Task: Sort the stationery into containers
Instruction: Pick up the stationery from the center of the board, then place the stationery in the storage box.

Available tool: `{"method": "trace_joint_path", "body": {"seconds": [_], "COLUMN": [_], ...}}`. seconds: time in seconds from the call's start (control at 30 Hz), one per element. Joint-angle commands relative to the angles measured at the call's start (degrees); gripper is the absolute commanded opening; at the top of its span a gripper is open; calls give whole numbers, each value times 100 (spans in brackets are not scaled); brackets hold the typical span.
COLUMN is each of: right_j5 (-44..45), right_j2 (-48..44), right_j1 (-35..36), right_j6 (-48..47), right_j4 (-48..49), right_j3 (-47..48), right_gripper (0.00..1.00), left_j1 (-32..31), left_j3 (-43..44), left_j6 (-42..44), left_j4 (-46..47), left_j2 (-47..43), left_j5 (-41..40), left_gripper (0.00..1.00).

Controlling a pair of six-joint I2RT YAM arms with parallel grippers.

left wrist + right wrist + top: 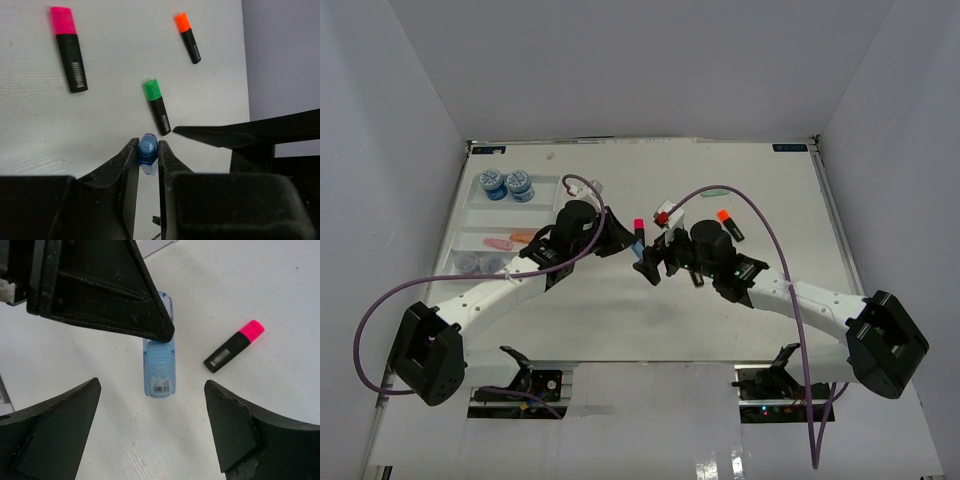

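My left gripper (pixel 148 142) is shut on a pastel blue marker (pixel 148 151), pinching its capped end well above the table. In the right wrist view the same blue marker (pixel 159 365) hangs under the left gripper's finger (pixel 100 290). My right gripper (pixel 151 386) stands open around the marker's lower end without touching it. From above, both grippers meet at mid-table: left gripper (pixel 632 248), right gripper (pixel 653 265). A pink highlighter (pixel 69 50), a green highlighter (pixel 157 106) and an orange highlighter (pixel 188 37) lie loose on the table. The white tray (pixel 470 215) sits far left.
In the tray are two blue jars (pixel 506 185), grey jars (pixel 480 262) and orange and pink markers (pixel 510 240). A pastel green marker (pixel 712 191) lies toward the back right. White walls close in the table on three sides.
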Motion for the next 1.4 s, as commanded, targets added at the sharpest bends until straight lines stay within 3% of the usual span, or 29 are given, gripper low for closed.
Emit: {"method": "trace_joint_path", "body": {"seconds": [0.0, 0.07, 0.1, 0.17, 0.27, 0.47, 0.67, 0.87, 1.13, 1.37], "right_j5": [308, 484, 642, 1018, 1363, 1698, 1777, 1847, 1891, 2006], "right_j2": [-271, -403, -456, -614, -825, -1185, -1388, -1573, -1582, -1397], "right_j1": [35, 18, 18, 1, -26, -105, -193, -351, -474, -755], "right_j6": [-87, -149, -201, -237, -237, -421, -430, -395, -369, -123], "right_j4": [173, 32, -12, -109, -249, -381, -382, -373, -373, -495], "right_j3": [-86, -113, -165, -236, -385, -710, -930, -1106, -1176, -1028], "right_gripper": [93, 98, 92, 90, 90, 90, 90, 90, 90, 90], "left_j1": [41, 199, 487, 900, 2111, 3947, 5084, 5648, 5921, 5983], "left_j3": [268, 304, 295, 216, 67, 84, -39, 13, 163, 146], "left_j6": [165, 192, 192, 200, 357, 605, 587, 579, 517, 543], "left_j4": [-389, -530, -636, -724, -882, -1172, -953, -690, -654, -716], "left_j2": [-70, -70, -88, -184, -360, -519, -45, 561, 1177, 1169], "left_j5": [-718, -782, -713, -572, -185, 263, 807, 1036, 1063, 940], "left_gripper": [9, 9, 9, 9, 9, 10, 13, 17, 25, 48]}}
